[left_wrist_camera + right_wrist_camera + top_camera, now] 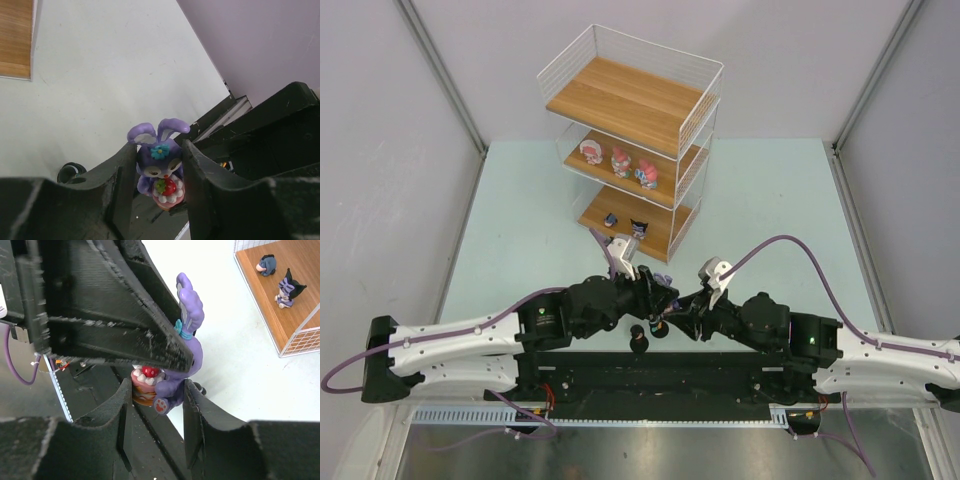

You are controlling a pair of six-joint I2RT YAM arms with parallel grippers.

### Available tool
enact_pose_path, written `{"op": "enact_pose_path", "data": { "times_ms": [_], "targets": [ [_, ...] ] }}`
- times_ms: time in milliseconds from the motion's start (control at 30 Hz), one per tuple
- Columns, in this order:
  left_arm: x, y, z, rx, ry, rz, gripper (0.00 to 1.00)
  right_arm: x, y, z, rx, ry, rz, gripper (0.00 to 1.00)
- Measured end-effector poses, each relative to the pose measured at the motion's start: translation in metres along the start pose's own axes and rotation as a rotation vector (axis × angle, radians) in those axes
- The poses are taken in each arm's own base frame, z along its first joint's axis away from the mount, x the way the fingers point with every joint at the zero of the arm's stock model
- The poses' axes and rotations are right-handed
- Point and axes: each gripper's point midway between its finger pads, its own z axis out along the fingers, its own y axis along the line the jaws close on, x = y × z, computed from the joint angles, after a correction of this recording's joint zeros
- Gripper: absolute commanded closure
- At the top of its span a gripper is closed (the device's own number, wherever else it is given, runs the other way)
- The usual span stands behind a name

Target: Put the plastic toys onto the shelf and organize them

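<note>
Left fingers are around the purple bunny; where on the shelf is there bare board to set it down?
Top board is wholly bare inside its wire rim. Middle board is crowded: three pink-and-white figurines along its front. Bottom board holds two dark figurines toward its left; bare wood lies to their right.

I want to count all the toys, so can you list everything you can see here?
shelf: one, white wire with three brown boards, far end of the table
pink-and-white toys: three, in a row on the middle board
blue-grey toy: one, bottom board
dark-haired toy: one, purple and black, bottom board beside the blue-grey one
bunny: one, purple, held up between both tools
small dark objects: two, black, on the table near the arms; too hidden to name
table: one, pale green
left tool: one, black, opening around the bunny
right tool: one, black, fingers either side of the bunny's lower part; grip unclear
</note>
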Motion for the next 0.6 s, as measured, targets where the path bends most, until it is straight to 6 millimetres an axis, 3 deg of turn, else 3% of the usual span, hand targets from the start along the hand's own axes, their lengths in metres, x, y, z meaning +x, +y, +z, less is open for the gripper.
{"op": "enact_pose_path", "data": {
  "times_ms": [100,233,600],
  "targets": [
    [-0.001,-0.003,0.000,0.012,-0.002,-0.008,0.26,0.000,0.000,0.000,0.001,0.002,-0.001,1.00],
    [-0.007,-0.010,-0.002,0.041,-0.020,-0.034,0.14,0.001,-0.002,0.000,0.007,0.003,-0.004,1.00],
    [0.000,-0.012,0.001,0.048,0.005,-0.030,0.11,-0.003,-0.002,-0.003,0.005,-0.009,-0.008,1.00]
  ]
}}
